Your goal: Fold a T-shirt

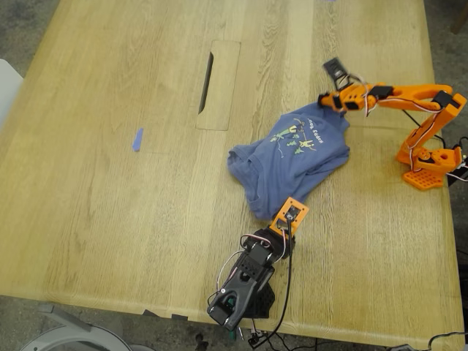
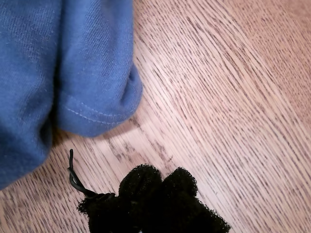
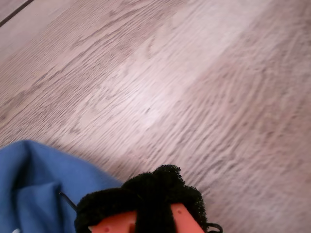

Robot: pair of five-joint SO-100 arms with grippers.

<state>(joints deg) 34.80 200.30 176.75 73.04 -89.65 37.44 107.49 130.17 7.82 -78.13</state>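
The slate-blue T-shirt (image 1: 292, 157) lies crumpled on the wooden table, its green-yellow print (image 1: 298, 137) facing up. My first gripper (image 1: 284, 223), on the black arm at the near edge, is shut with its black foam pads (image 2: 141, 187) together. It rests on bare wood just beside the shirt's hem (image 2: 92, 116), apart from it. My second gripper (image 1: 324, 102), on the orange arm at the exterior view's right, is shut at the shirt's far edge. Blue cloth (image 3: 34, 189) runs up under its foam pads (image 3: 165, 187), and that edge lies slack.
A recessed cable-slot panel (image 1: 219, 84) sits in the table beyond the shirt. A small blue strip (image 1: 137, 139) lies toward the exterior view's left. The orange arm's base (image 1: 428, 164) stands near the table's right edge. Cables hang off the near edge (image 1: 270, 336).
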